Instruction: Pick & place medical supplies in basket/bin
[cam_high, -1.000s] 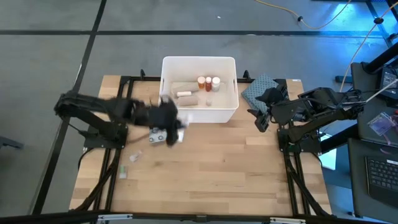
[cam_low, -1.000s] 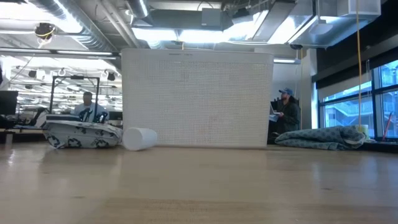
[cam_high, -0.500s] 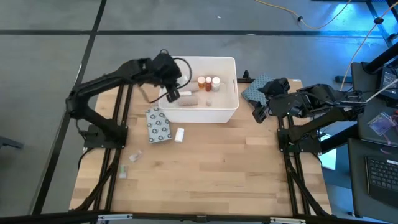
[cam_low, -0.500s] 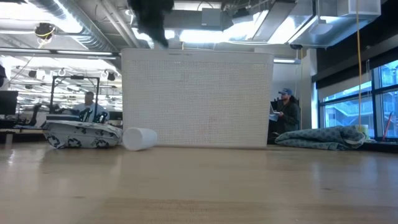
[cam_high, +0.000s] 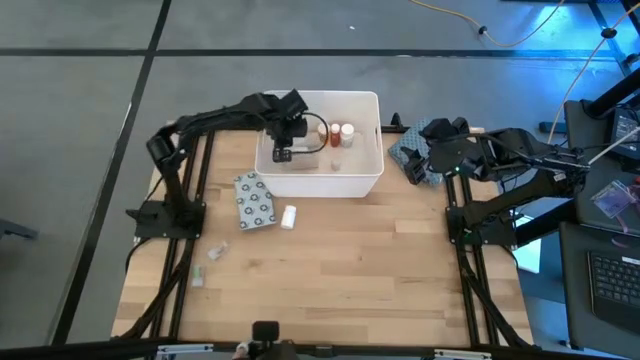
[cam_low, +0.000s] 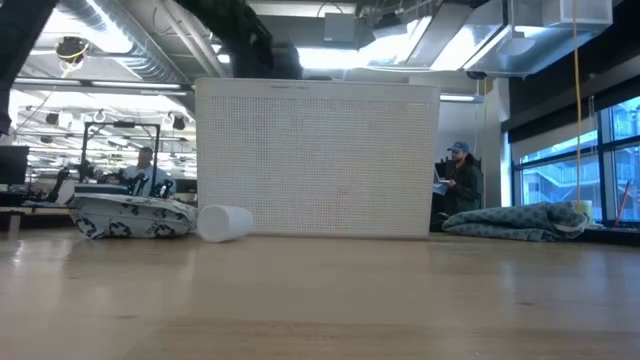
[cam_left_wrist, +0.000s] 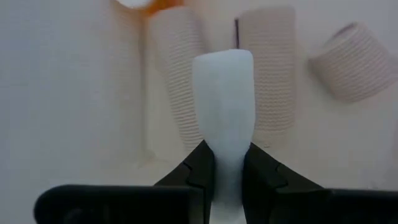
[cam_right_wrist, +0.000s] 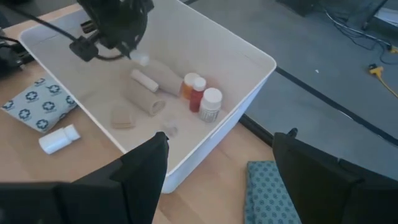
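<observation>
The left gripper (cam_high: 285, 150) is hanging over the bin (cam_high: 368, 172), pinching a tube (cam_left_wrist: 225, 112). Beneath it, rolls (cam_right_wrist: 144, 98) are lying on the bin floor, with bottles (cam_right_wrist: 200, 98) standing just beyond them. The packet (cam_high: 255, 201) and a loose bottle (cam_high: 288, 216) are lying on the table outside the bin, near that gripper. The right gripper (cam_high: 413, 172) is waiting beyond the bin's opposite wall, over the cloth (cam_right_wrist: 270, 190).
</observation>
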